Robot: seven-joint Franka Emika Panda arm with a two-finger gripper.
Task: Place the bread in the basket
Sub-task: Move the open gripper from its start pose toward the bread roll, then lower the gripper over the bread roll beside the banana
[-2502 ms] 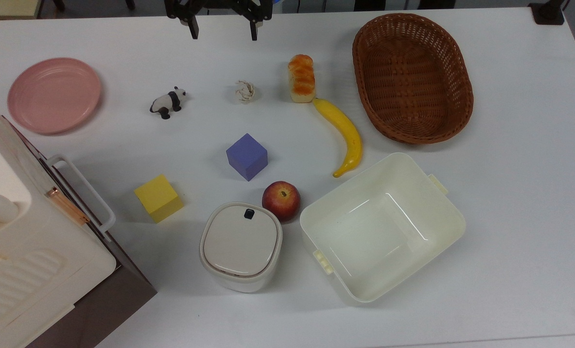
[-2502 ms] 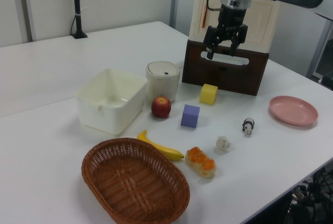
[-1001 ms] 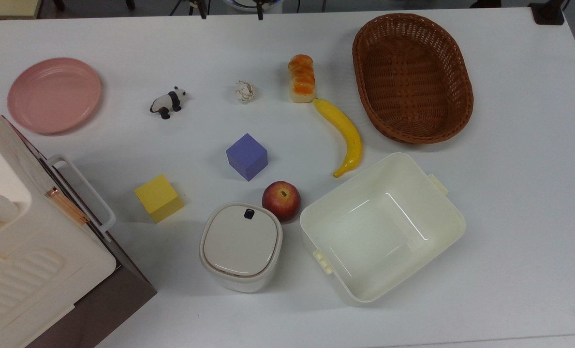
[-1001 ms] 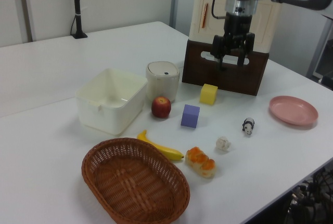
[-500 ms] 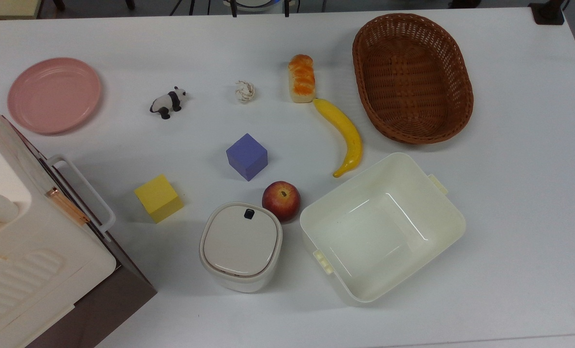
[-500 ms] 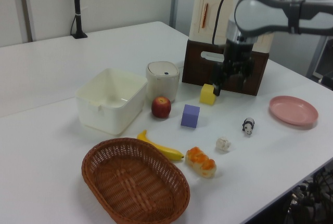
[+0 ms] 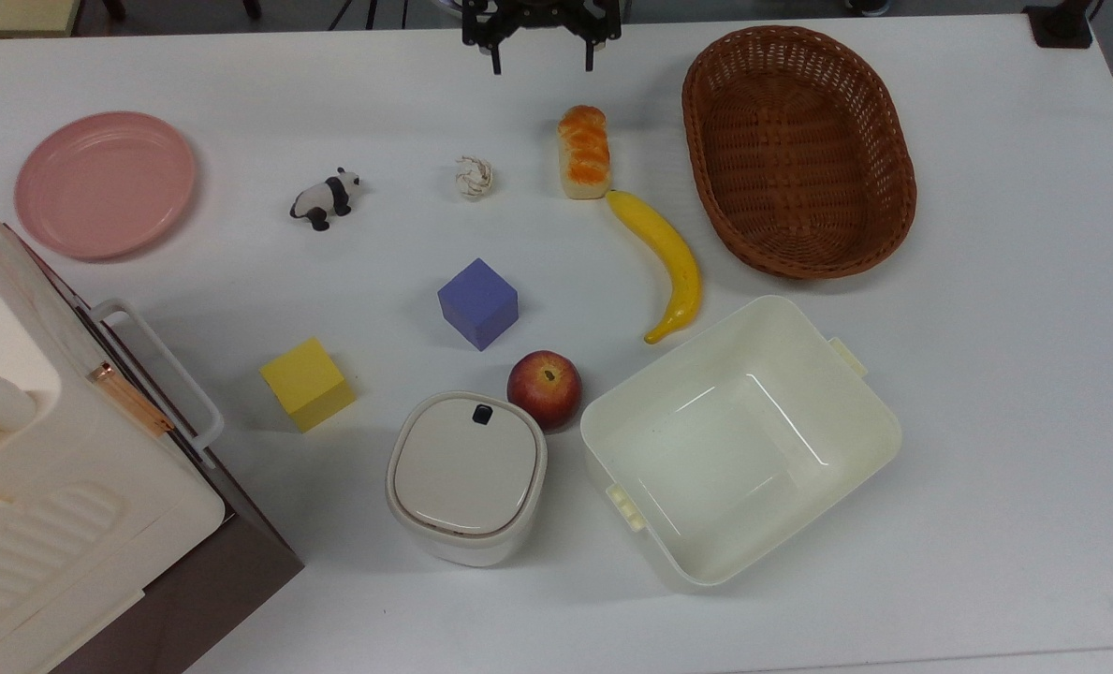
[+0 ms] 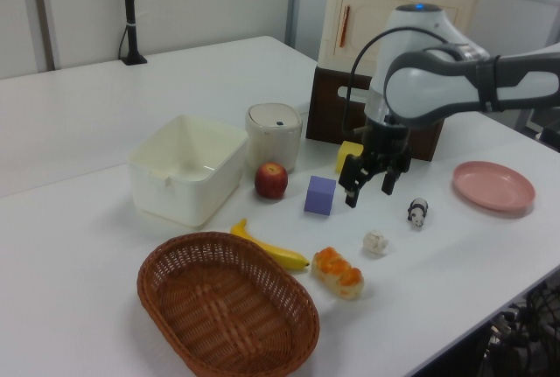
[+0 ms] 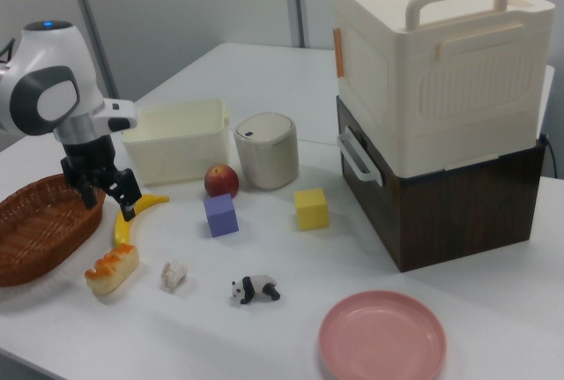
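Approach step: the claw (image 8: 370, 183), released and empty, hangs above the bread (image 8: 338, 272), not yet lowered; the next move, I judge, is a descent astride it, the basket (image 8: 226, 310) lying just beyond.

Claw (image 8: 370, 186) now sits lower and further out from the brown-and-cream cabinet (image 8: 399, 53), hanging above the table (image 8: 79, 132) near the purple cube (image 8: 319, 195). In the top view it is further right, close to the bread (image 7: 584, 152). Fingers are spread apart as before.
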